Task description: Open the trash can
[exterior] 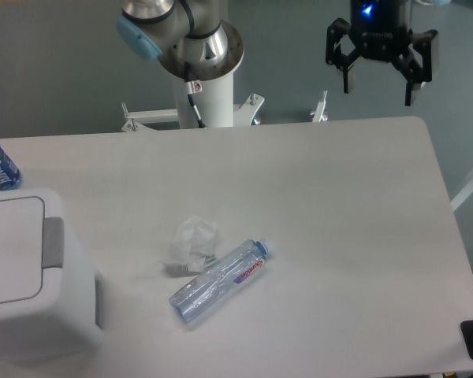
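Your pale worktop (339,236) carries the bin (27,276) at its left edge, lid flat, grey tab (54,241) facing right. A clear bottle (218,280) lies mid-surface beside crumpled plastic (192,242). Your claw (379,85) hangs spread wide, holding nothing, above the far right corner.
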Available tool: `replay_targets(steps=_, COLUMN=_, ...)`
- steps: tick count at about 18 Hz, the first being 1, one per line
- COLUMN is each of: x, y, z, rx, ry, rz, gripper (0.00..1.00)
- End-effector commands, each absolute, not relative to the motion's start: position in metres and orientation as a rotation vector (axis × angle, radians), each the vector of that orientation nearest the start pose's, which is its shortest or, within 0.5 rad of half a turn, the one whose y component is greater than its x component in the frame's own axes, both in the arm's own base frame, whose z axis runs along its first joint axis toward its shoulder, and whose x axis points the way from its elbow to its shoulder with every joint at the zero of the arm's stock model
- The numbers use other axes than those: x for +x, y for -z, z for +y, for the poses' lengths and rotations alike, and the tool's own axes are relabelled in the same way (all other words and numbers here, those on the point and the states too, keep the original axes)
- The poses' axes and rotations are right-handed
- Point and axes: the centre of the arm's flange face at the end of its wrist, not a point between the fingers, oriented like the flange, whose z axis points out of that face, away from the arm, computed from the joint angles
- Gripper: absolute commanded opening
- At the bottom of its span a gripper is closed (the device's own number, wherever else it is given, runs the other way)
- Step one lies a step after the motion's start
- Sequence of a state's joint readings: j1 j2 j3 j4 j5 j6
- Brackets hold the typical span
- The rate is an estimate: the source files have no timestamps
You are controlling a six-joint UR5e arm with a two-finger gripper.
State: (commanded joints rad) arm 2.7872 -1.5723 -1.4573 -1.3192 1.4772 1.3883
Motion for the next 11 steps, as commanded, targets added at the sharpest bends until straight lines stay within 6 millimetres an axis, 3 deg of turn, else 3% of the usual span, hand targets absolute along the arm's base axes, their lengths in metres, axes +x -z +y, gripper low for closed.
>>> replay_targets(steps=6, x=-0.436, y=-0.575, z=0.315, rx=-2.902, ry=-0.483, rz=0.262, gripper=1.0)
replay_targets(steps=8, x=-0.439, y=-0.575, z=0.32, rx=-2.895, ry=-0.465, rz=0.115, gripper=1.0)
replay_targets(steps=11, x=-0.433, y=-0.57, z=0.355, rx=-2.83, ry=-0.49, rz=-0.04, gripper=1.0)
